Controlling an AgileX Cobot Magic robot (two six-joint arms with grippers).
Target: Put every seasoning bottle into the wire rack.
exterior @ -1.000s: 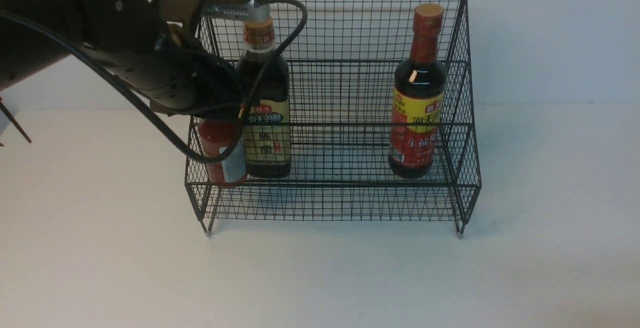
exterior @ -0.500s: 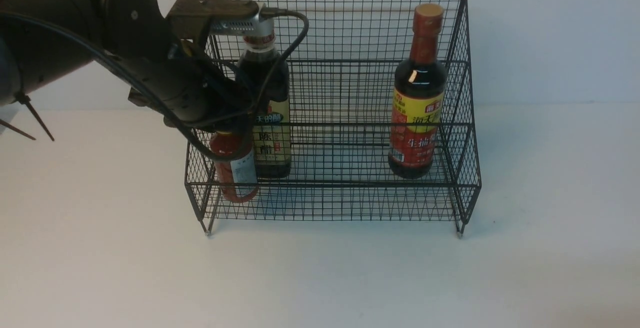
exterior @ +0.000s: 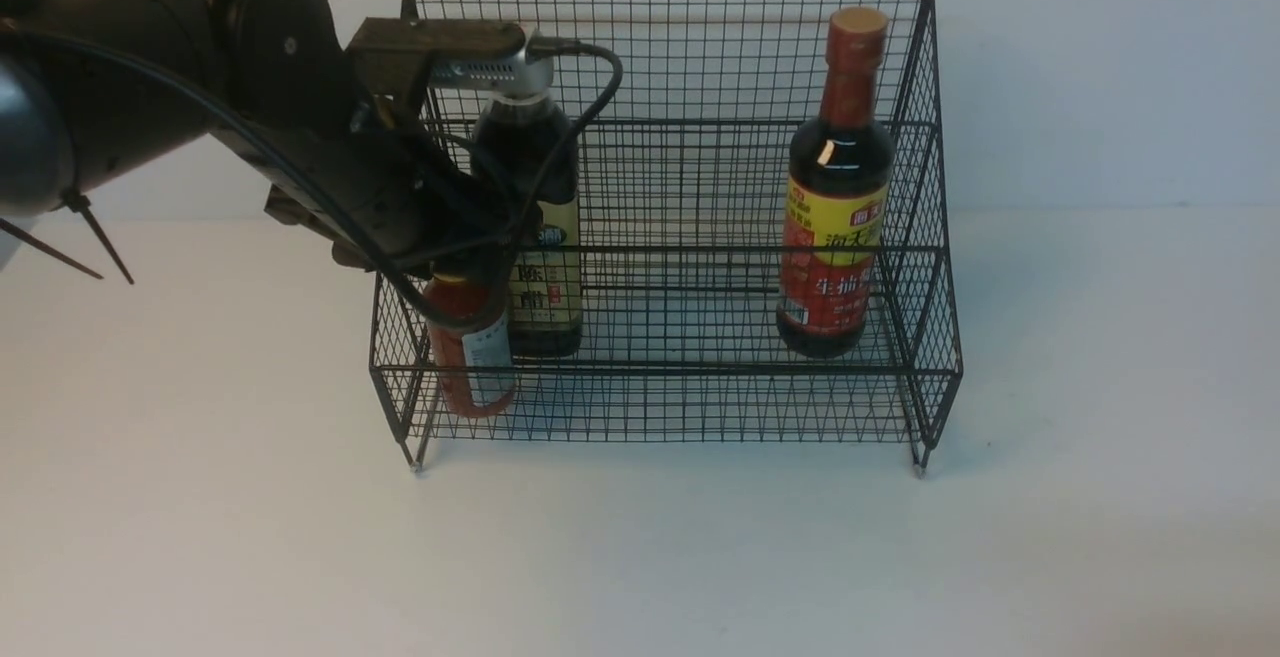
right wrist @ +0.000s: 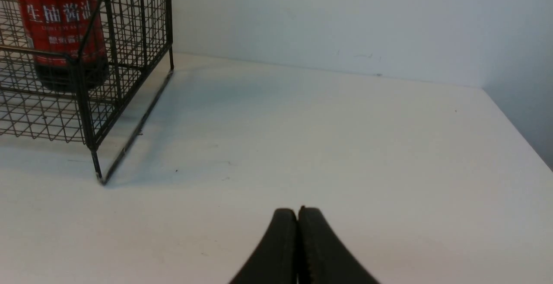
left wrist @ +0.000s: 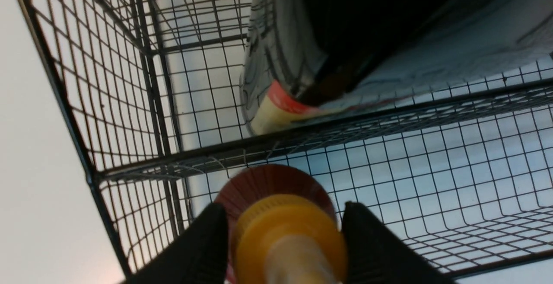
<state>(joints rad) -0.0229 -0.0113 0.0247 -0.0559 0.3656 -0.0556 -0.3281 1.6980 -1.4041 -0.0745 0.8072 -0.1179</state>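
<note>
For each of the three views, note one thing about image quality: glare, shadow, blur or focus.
Front view: a small glare spot sits on the red-neck bottle, and the rack casts only a soft shadow. Left wrist view: the yellow cap and the dark bottle are close and blurred, while the mesh is sharper. Right wrist view: the shut right gripper is soft; a shadow lies beside the rack.
</note>
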